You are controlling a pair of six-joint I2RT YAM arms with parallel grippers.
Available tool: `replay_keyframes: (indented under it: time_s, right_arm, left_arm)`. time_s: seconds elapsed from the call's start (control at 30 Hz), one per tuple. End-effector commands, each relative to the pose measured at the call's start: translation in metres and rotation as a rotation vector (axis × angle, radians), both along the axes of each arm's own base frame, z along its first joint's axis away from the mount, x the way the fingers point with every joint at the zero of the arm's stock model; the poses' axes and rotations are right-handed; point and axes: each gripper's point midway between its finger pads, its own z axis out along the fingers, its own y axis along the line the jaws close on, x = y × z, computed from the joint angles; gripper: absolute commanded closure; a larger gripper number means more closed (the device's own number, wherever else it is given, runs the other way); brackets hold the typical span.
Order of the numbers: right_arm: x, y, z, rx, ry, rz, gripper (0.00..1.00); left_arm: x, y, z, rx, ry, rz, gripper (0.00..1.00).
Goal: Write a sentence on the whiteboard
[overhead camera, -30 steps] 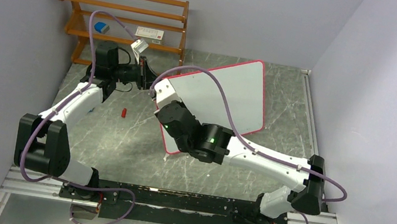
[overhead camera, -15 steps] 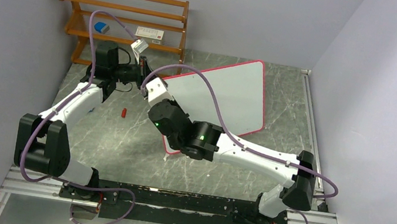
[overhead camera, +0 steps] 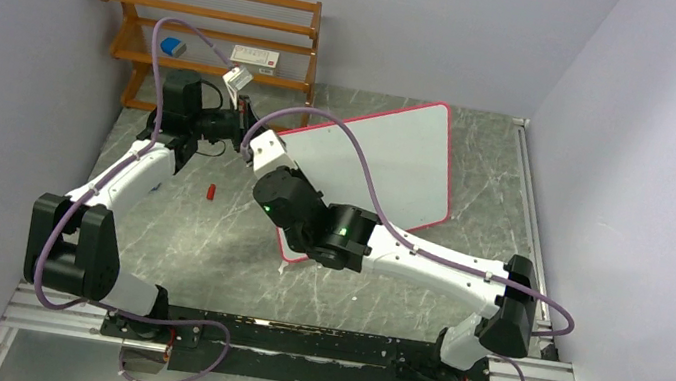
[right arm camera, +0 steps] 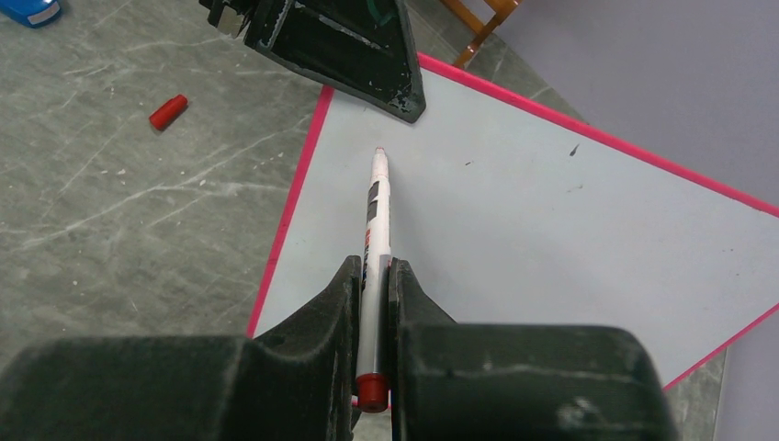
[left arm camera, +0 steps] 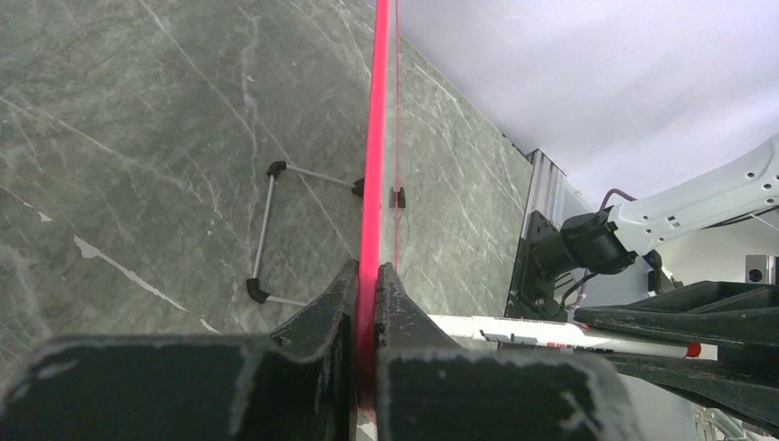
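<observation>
We see the whiteboard (overhead camera: 389, 163) standing tilted on the grey marbled table (overhead camera: 203, 251), toward the far middle and near the wooden rack (overhead camera: 206, 29). The left gripper (left arm camera: 367, 280) is clamped on the board's red-pink frame at its left edge. In the left wrist view the frame runs straight up between the two fingers. The right gripper (right arm camera: 372, 276) is clenched around a white marker (right arm camera: 377, 211) with a red plug at its rear end. The marker's tip points at the white surface close to that same edge, just beside the left gripper's finger. We cannot tell whether the tip touches the board. A small red cap (overhead camera: 210, 193) lies on the table left of the board, apart from both grippers.
</observation>
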Motion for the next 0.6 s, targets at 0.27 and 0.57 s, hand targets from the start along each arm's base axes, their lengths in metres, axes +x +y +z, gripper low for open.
replay_keyframes:
  time_s: [0.27,0.57]
  right_arm:
    - [0.009,0.001,-0.001,-0.001,0.009,-0.022,1.00]
    - [0.011,0.001,-0.006,-0.018,0.028,-0.026,1.00]
  left_arm:
    - [-0.009,-0.007,-0.005,0.014,0.028,-0.037,0.95]
    - [-0.010,-0.008,-0.006,0.016,0.028,-0.039,0.95]
